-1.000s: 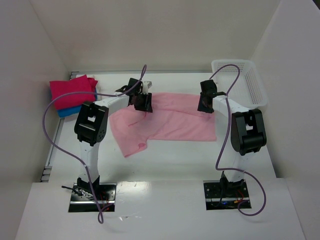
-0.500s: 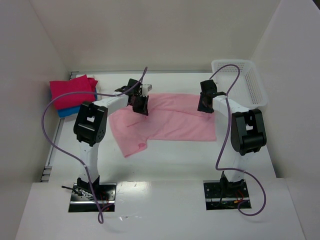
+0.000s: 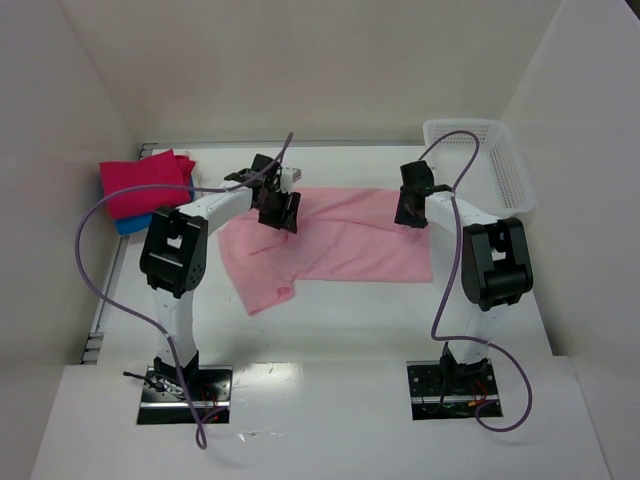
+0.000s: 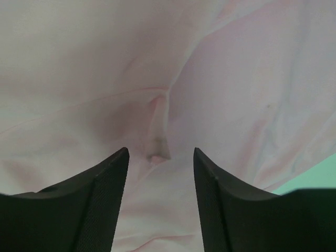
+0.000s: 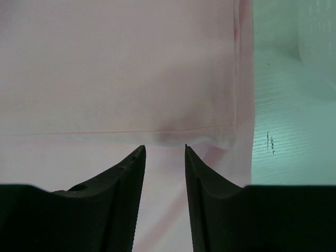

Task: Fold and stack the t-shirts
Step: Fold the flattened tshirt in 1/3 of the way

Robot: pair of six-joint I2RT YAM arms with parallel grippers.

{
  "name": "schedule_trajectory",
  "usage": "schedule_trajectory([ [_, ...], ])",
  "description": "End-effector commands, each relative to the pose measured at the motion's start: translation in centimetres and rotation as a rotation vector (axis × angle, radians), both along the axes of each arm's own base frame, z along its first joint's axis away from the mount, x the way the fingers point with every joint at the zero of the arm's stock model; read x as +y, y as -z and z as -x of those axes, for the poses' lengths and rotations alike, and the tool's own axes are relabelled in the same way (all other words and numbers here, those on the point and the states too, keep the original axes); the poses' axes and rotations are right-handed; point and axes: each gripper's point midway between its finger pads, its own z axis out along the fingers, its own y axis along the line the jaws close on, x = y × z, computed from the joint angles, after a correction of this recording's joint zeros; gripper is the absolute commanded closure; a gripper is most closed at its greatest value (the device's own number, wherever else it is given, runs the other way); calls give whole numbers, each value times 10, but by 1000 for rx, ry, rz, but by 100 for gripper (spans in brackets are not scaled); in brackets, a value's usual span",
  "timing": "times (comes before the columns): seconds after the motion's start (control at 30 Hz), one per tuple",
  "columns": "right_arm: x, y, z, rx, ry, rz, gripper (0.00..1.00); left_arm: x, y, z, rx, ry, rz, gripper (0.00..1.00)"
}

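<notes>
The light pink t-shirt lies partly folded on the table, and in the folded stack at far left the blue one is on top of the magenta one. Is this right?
Not quite: the top external view shows the magenta t-shirt on top, the blue t-shirt beneath. The light pink t-shirt does lie partly folded.

Hidden beneath magenta t-shirt [image 3: 145, 182]: most of bright blue t-shirt [image 3: 133, 224], one near strip exposed. Covered in top view by left gripper [image 3: 281, 210] and right gripper [image 3: 410, 208]: far-edge patches of light pink t-shirt [image 3: 340, 245]; finger gaps there too small to judge. Cut off in both wrist views: shirt outline, finger bases. Blurred at right-wrist upper corner: white mesh basket [image 5: 321, 31].
</notes>
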Motion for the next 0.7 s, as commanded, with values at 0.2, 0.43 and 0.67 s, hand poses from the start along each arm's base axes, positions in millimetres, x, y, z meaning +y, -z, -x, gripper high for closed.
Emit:
schedule_trajectory([
  [0.2,34,-67,-16,-167,-144,-160,50,91,-83,-45,-225,-296,16,20],
  [0.43,92,-93,-23,-249,-330,-212,0,120,-62,-70,-221,-460,-31,22],
  [0.67,136,-66,-23,-180,-381,-202,0,116,-27,-82,-162,-493,-21,35],
])
